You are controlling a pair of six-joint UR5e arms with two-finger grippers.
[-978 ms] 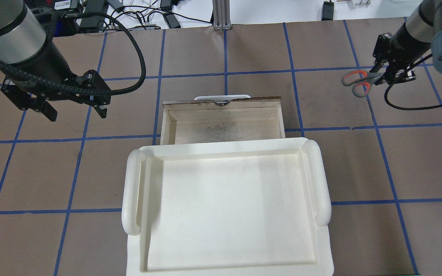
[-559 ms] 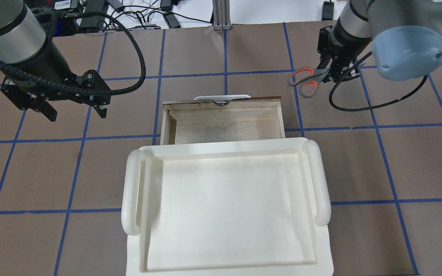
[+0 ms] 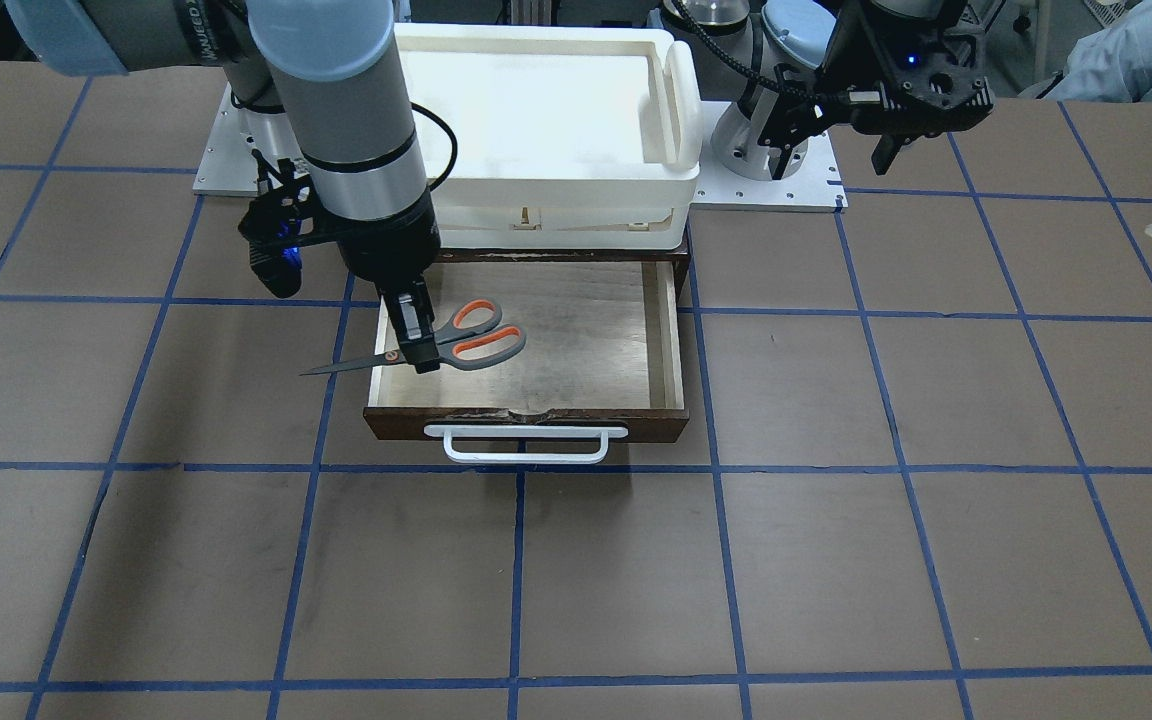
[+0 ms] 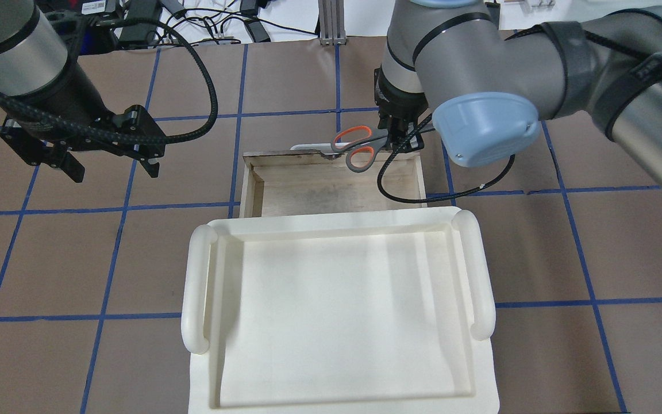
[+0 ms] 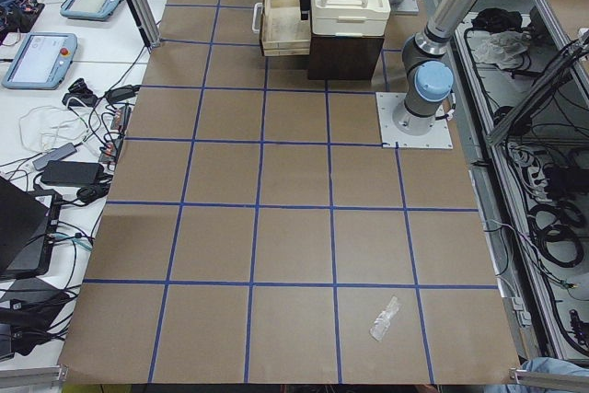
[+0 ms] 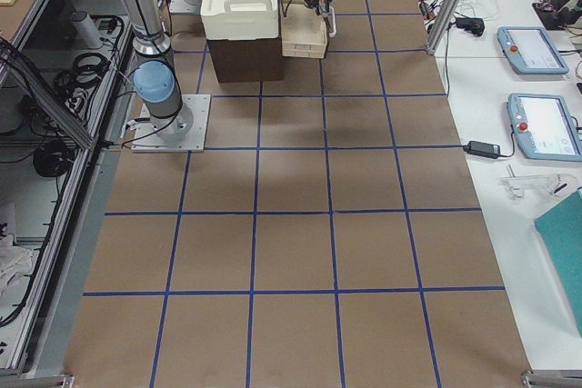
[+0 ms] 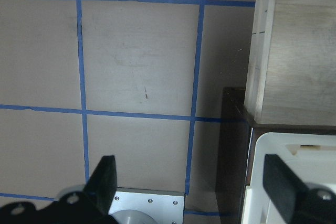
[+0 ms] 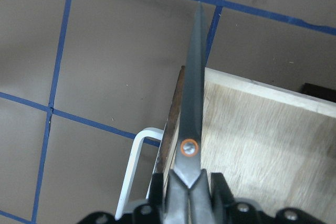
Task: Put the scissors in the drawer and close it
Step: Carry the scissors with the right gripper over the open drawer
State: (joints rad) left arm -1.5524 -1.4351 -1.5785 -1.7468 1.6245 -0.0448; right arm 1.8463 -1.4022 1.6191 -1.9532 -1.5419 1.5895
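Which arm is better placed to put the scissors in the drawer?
Right: the right gripper holds the scissors, handles over the open drawer. The left gripper hangs open and empty, off to the side.

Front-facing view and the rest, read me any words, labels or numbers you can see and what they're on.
"MUFEED", cut off after that: on the right arm.
Too small to read: the white sticker on a black box.
Blurred: print on the right arm's strap.
No text on the scissors or the drawer.
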